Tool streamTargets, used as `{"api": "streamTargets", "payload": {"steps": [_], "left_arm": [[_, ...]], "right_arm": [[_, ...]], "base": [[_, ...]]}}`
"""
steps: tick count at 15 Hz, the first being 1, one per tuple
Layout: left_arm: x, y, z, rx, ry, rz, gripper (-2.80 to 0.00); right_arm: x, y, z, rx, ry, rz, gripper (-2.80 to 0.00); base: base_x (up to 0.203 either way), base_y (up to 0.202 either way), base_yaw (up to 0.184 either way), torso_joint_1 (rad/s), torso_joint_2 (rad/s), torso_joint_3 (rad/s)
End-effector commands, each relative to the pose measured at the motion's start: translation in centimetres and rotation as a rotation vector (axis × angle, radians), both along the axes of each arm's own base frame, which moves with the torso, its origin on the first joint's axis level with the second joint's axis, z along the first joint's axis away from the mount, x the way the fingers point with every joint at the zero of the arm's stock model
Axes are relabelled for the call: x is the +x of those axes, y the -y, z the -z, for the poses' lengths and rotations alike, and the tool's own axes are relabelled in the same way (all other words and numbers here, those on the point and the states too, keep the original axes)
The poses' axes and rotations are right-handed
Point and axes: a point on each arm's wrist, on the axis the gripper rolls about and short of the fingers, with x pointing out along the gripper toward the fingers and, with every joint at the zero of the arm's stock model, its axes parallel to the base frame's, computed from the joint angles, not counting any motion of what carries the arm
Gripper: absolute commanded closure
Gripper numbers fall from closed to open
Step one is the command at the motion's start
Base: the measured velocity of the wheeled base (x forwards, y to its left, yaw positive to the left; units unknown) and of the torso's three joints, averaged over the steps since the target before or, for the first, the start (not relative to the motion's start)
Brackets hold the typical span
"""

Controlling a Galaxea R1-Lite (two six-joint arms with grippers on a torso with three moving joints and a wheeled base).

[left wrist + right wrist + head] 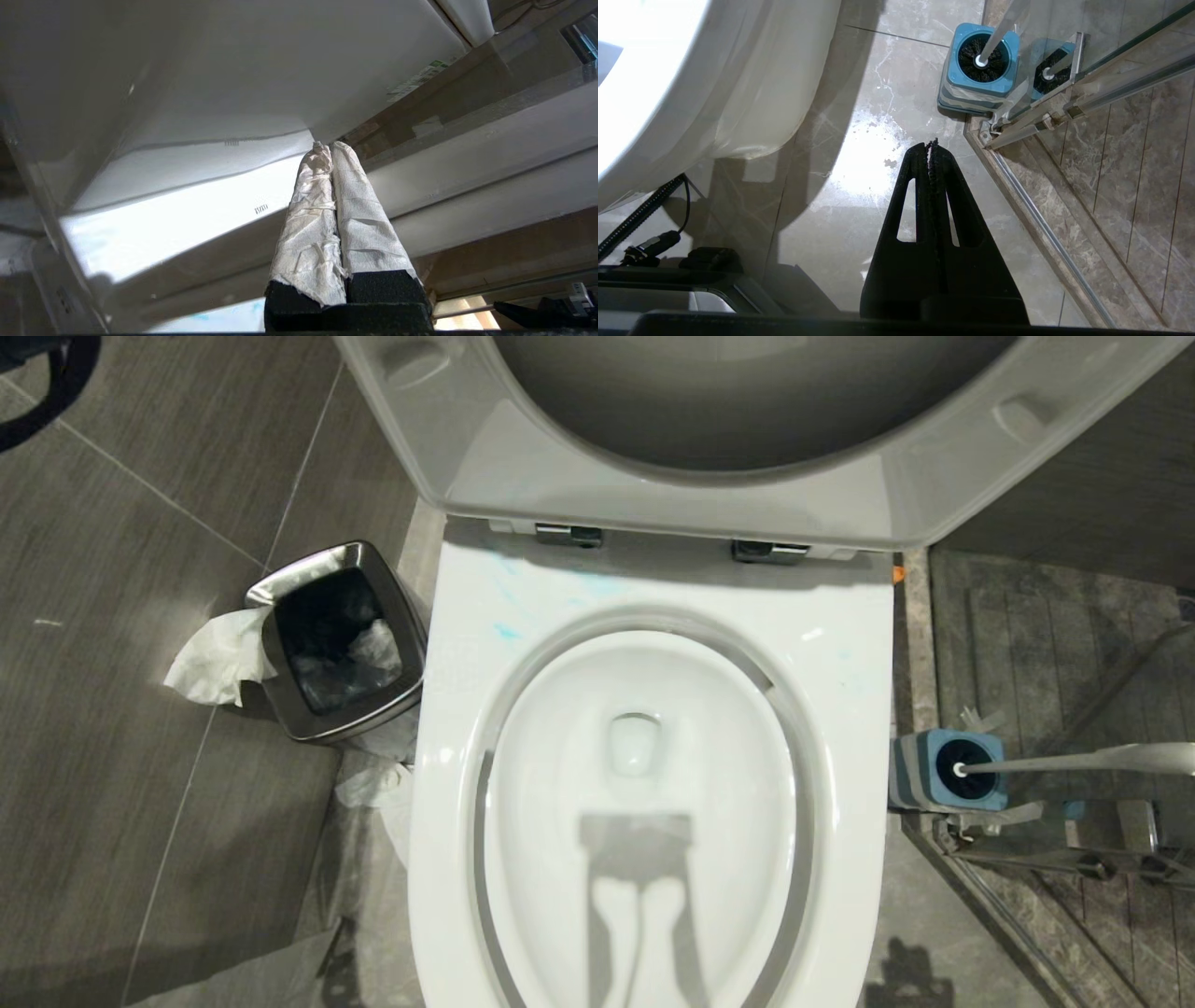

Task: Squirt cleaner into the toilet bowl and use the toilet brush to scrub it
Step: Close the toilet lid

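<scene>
Right wrist view shows you the right gripper [933, 145] with its black fingers pressed together on nothing, hanging over the marble floor [859, 154] beside the pedestal of the toilet bowl [668, 84]. Ahead of its tip, and well apart from it, stands the blue-and-grey holder [978, 88] against the foot of the shower-door frame [1031, 123]. The toilet brush [997, 35] sits head-down in that holder, its black bristles filling the opening and its handle rising out of it. Left wrist view shows you the left gripper [327, 145], fingers wrapped in white tissue and closed against each other, empty, pointing up at the white underside of the raised lid [243, 70].

Head view gives you the layout. Part of the black left arm appears in its top-left corner; a shadow falls inside the toilet bowl [840, 644]. The cleaner [509, 633] shows as pale blue smears on the rear rim near the hinges, on the robot's left side, with faint specks on the right; none is visible in the basin itself. The holder [920, 775] stands on the floor just beside the bowl's right flank, and the toilet brush [1083, 759] has its handle leaning away from the bowl toward the glass.

Judge the relation thus: the brush lies on the robot's right, so the right arm is the nearer one. Since the handle's long axis tilts away from the bowl, the fingers would have to part and close across it. A chrome waste bin [280, 663] with tissue draped over its edge stands on the opposite, left side.
</scene>
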Motion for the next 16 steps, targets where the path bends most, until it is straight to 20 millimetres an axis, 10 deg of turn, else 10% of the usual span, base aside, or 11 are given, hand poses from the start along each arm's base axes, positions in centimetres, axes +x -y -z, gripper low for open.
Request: {"api": "streamTargets", "payload": {"steps": [1,16], "left_arm": [[-1.6,-0.5,-0.2,0.004,-0.012,-0.002,0.00],[-6.0,-1.6,0.7,0.049,-0.087,0.063,0.00]], "right_arm": [[0.0,0.0,0.0,0.000,-0.002,0.000,0.00],[0.0,0.0,0.0,0.000,-0.001,0.000,0.00]], "base": [[0.000,0.000,0.000,0.000,0.00,0.000],[0.000,0.000,0.000,0.000,0.00,0.009]]}}
